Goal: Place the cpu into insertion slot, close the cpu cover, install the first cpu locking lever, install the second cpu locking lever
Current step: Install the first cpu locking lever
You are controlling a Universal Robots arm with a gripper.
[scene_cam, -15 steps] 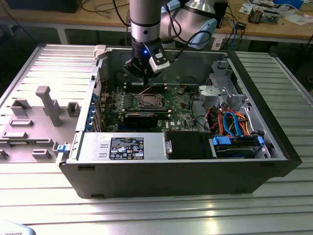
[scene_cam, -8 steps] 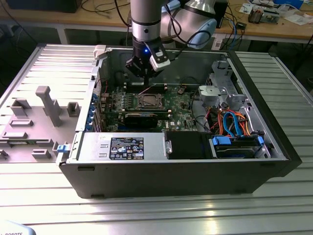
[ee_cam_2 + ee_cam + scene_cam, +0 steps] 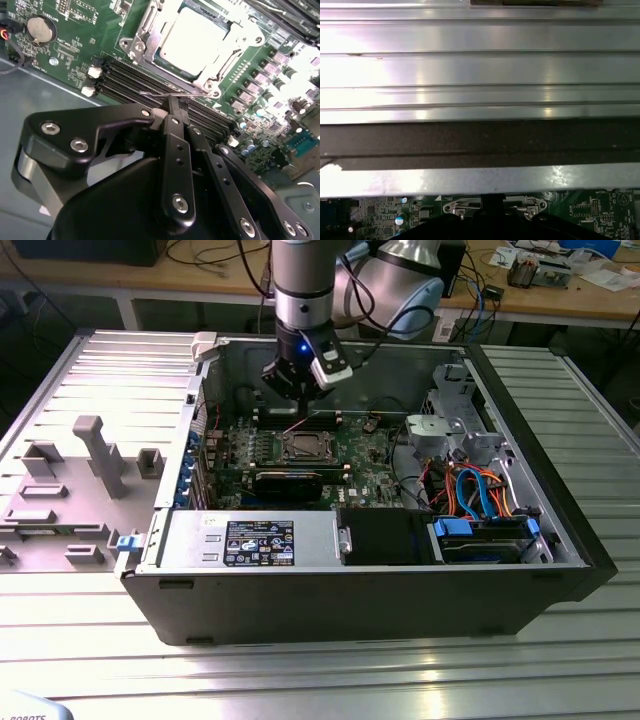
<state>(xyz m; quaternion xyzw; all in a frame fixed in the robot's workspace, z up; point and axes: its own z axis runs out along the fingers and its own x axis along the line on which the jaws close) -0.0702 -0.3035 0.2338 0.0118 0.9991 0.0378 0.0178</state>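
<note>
Silver cpu (image 3: 192, 40) lies flat, top up, in cover (image 3: 141, 36) window — gripper (image 3: 173, 102) w/ jaws pressed together, tips at thin wire lever (image 3: 150, 93).

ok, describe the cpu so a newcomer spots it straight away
Inside the open computer case, find the green motherboard. At the board's middle a metal cpu cover rings the cpu: the one flat, plain silver square, unlike the long black memory slots beside it.
</note>
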